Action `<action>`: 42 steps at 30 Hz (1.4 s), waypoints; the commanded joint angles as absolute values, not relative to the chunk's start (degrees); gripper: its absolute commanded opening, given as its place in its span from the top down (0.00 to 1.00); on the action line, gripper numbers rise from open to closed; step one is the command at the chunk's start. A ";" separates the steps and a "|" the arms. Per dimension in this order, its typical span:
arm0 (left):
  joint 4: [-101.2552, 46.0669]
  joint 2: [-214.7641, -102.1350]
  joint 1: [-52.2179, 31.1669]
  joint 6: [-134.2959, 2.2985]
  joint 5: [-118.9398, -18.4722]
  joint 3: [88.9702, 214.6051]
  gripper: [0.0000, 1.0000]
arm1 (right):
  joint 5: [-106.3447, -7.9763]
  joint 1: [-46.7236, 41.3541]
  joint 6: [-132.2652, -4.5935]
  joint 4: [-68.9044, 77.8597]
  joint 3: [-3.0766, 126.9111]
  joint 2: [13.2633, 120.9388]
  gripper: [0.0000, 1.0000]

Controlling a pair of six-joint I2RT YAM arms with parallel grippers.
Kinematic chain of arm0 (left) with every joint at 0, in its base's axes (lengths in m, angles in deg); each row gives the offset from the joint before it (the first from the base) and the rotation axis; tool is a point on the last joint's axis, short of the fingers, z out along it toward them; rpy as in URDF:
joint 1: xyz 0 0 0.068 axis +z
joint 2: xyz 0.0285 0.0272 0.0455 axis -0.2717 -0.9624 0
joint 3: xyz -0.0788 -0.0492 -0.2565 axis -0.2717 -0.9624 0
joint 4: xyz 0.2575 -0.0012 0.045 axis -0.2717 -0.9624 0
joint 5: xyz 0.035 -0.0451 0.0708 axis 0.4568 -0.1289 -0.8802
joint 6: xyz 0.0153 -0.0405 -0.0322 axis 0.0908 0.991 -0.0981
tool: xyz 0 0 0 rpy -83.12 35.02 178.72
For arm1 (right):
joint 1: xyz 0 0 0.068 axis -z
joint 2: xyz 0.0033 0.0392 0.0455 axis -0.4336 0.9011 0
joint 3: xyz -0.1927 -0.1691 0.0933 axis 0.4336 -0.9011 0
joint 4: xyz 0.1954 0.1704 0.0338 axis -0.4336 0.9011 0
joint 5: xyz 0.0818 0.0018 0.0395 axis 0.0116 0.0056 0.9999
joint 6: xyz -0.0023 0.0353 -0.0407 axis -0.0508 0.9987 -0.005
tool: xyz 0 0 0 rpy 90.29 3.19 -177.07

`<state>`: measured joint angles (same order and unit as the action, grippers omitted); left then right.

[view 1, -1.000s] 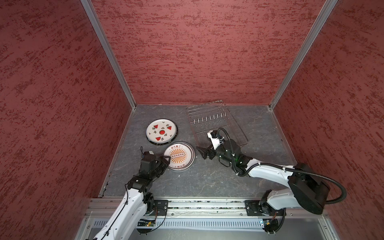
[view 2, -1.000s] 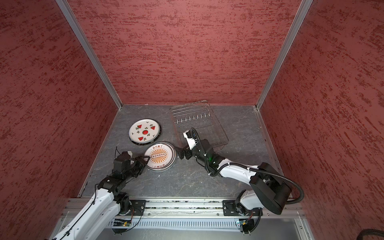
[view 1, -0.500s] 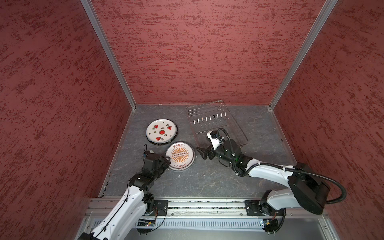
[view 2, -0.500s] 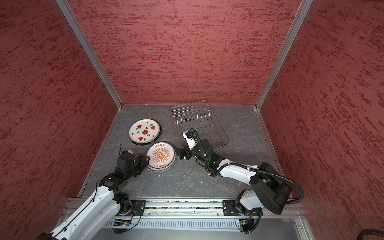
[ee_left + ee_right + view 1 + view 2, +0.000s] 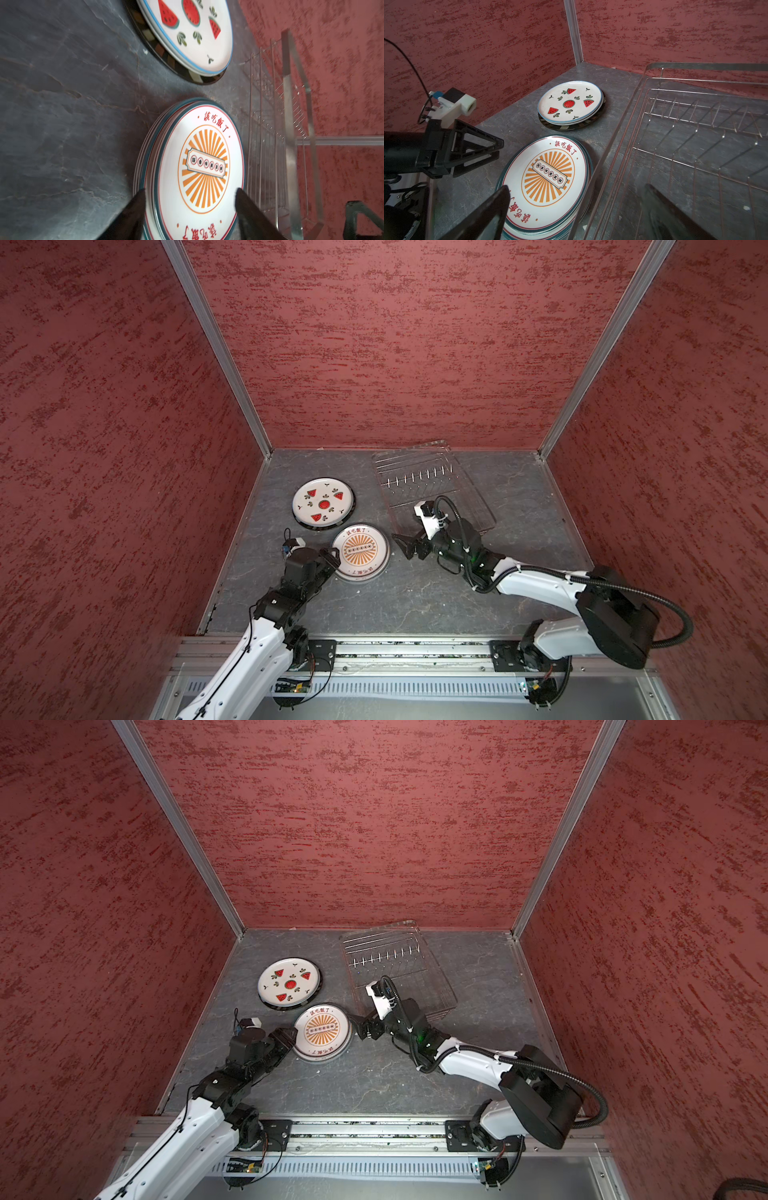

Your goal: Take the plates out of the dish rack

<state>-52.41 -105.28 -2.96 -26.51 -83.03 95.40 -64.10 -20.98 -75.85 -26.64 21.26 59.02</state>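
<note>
Top view, left arm (image 5: 270, 614) low, end effector (image 5: 332, 558) beside sunburst plate (image 5: 361, 549)

A grey, veined stone desk (image 5: 415, 601) is seen in both top views. Three things are carried on it. A wire rack (image 5: 419, 479) is set at the back, a watermelon stack (image 5: 323, 504) lies left of it, and a sunburst stack (image 5: 360, 551) is placed nearer the front, just beside the rack.

Sunburst plate (image 5: 199, 170), red 該吃飯了 printed at 2 opposite edges, banner characters illegible
</note>
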 commanded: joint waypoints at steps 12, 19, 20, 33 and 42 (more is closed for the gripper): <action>-37.33 -105.28 -2.89 -43.59 -99.81 99.19 0.00 | -77.17 -7.56 -69.27 -19.97 23.57 49.00 0.01; -29.67 -108.56 0.12 -49.42 -102.43 99.11 0.01 | -73.89 6.06 -66.44 -13.35 21.07 40.57 0.01; -29.89 -108.33 0.53 -51.02 -101.71 99.34 0.01 | -74.04 7.50 -66.30 -14.36 19.40 39.24 0.01; -9.16 -127.23 5.62 -65.37 -119.76 96.62 0.01 | -103.37 17.41 -71.11 -18.83 15.57 46.18 0.01; 5.04 -146.00 8.09 -66.30 -120.81 96.37 0.01 | -98.04 21.15 -76.55 -35.17 7.74 52.90 0.02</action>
